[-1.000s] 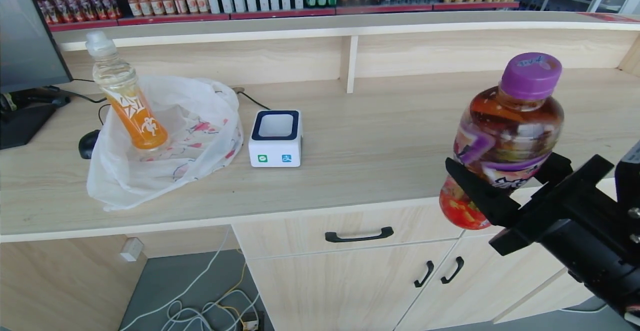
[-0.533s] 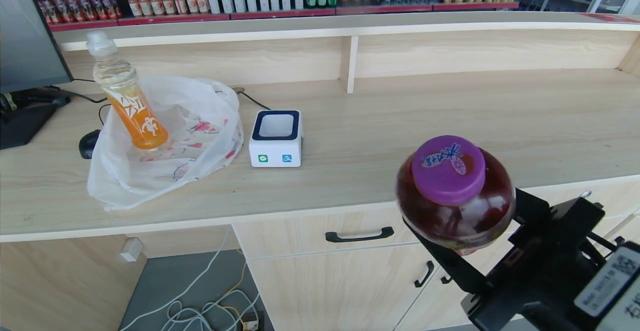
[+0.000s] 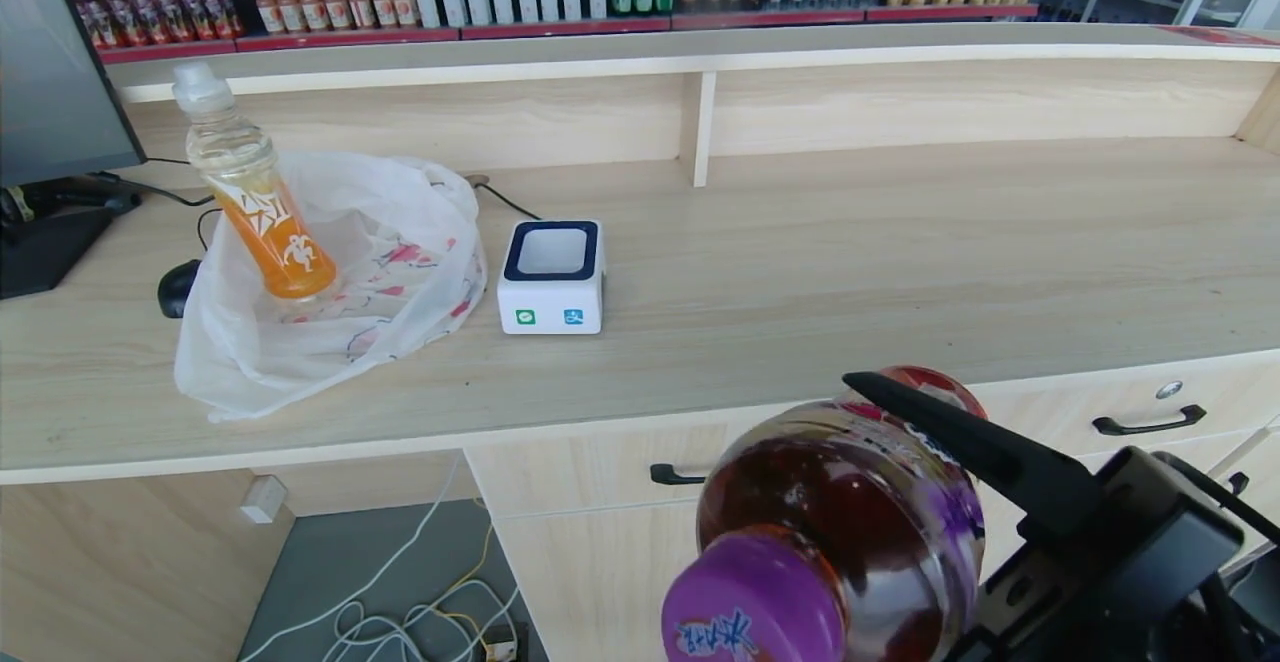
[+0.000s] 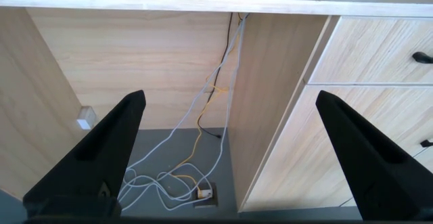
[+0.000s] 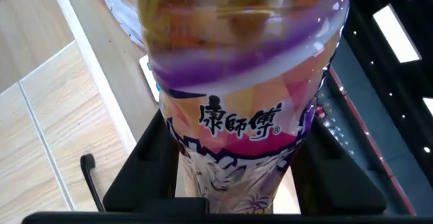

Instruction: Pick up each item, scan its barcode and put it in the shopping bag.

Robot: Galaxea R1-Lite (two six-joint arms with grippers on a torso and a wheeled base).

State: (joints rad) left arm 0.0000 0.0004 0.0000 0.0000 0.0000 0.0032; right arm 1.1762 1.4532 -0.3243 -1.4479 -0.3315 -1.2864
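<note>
While right tool clamps purple-capped bottle | left wrist view: left tool wide

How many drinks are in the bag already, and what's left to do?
Looks done: one drink, the orange bottle, stands in the shopping bag on the counter. In hand: the right gripper is shut on the purple-capped bottle, held tipped over and well apart from the scanner. Left: scan that bottle, then put it in the bag.
</note>
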